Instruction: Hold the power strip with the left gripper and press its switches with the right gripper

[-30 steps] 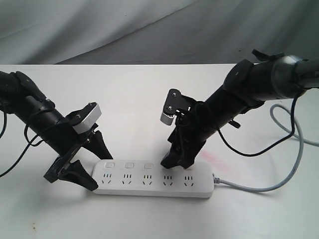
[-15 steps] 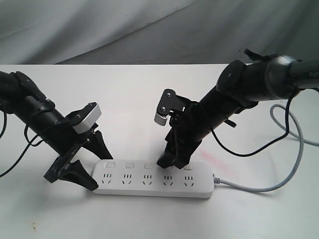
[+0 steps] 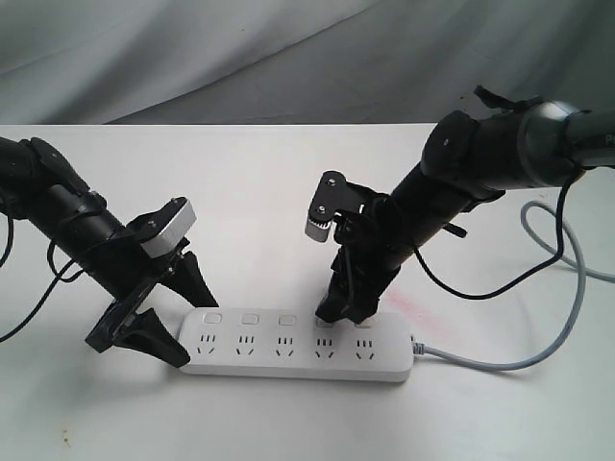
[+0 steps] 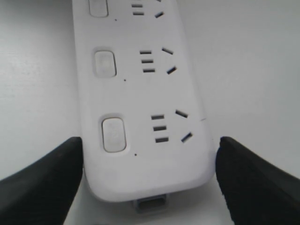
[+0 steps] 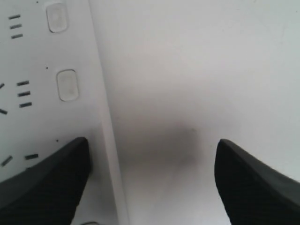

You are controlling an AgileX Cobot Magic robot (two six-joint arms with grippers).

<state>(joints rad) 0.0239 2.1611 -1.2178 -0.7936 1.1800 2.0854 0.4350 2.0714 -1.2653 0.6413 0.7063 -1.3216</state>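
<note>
The left gripper (image 3: 190, 328) is pinching the power strip (image 3: 288, 365) steady while the wide-open, empty right gripper (image 3: 344, 312) is pressing a switch (image 3: 325, 323).

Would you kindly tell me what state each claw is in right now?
Left claw: closed on the power strip's end.
Right claw: open, holding nothing.

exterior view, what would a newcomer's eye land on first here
The long white power strip lies flat across the foreground. The left pincer clamps the strip's end on the left of the view. The open right pincer has one finger down at the row of switches, toward the other end.
</note>
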